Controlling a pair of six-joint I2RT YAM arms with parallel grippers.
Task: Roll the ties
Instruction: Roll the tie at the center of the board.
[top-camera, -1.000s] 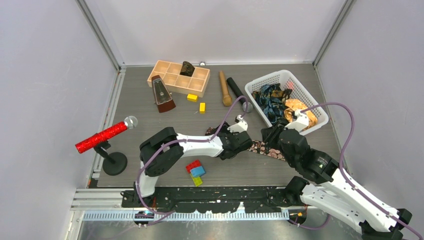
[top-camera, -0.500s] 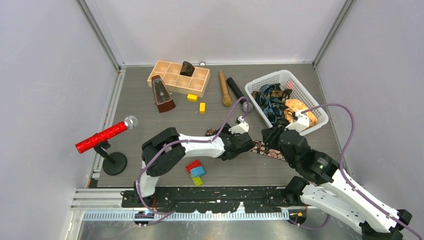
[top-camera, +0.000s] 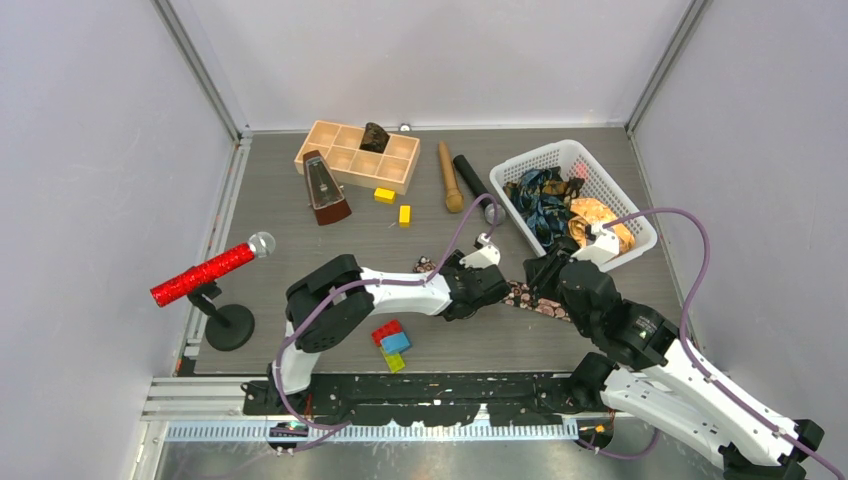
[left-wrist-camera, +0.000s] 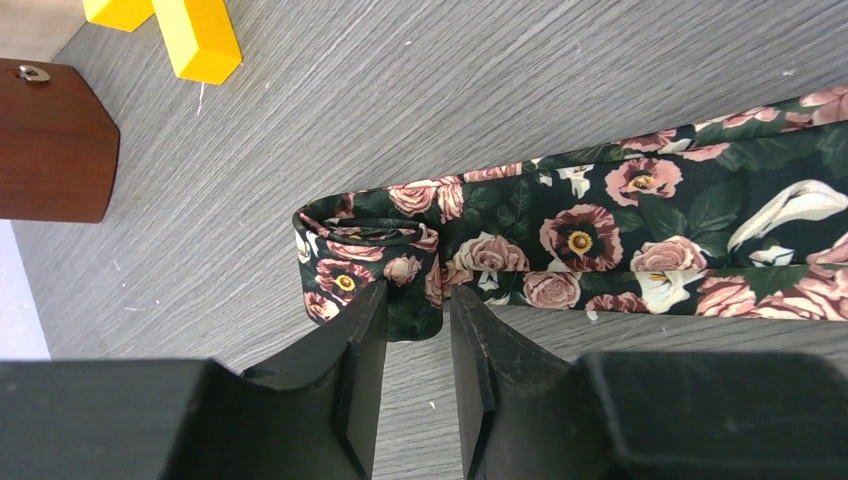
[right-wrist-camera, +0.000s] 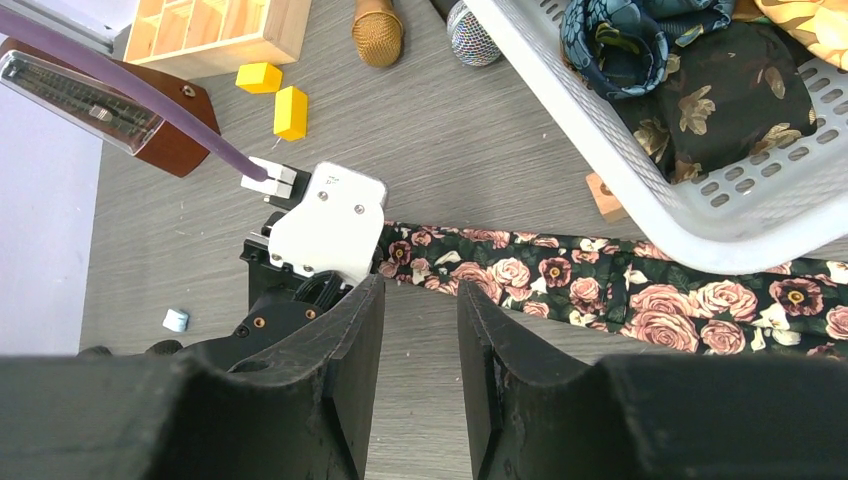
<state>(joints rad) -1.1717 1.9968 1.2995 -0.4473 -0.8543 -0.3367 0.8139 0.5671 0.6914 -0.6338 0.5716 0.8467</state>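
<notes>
A black tie with pink roses (top-camera: 530, 298) lies flat between the two arms, also seen as the tie (right-wrist-camera: 560, 275) in the right wrist view. Its left end is folded into a small loop (left-wrist-camera: 365, 240). My left gripper (left-wrist-camera: 418, 300) stands low over that end, open by a narrow gap, with the folded flap of the tie (left-wrist-camera: 415, 318) between its fingertips. In the top view that end shows just left of and behind the left gripper (top-camera: 458, 282). My right gripper (right-wrist-camera: 420, 295) hovers open and empty in front of the tie's middle. More ties fill the basket: blue-teal (top-camera: 540, 195), golden (top-camera: 598, 215), dark brown (right-wrist-camera: 740, 90).
The white basket (top-camera: 630, 245) sits close behind the right gripper. Further back are a metronome (top-camera: 325, 188), a wooden tray (top-camera: 345, 155), yellow blocks (top-camera: 395, 205) and two microphones (top-camera: 450, 178). A red microphone on a stand (top-camera: 205, 273) is at left, coloured bricks (top-camera: 392, 343) near the front.
The left gripper's jaws have narrowed around the tie's folded end, and that arm has edged slightly forward. The right arm has barely moved.
</notes>
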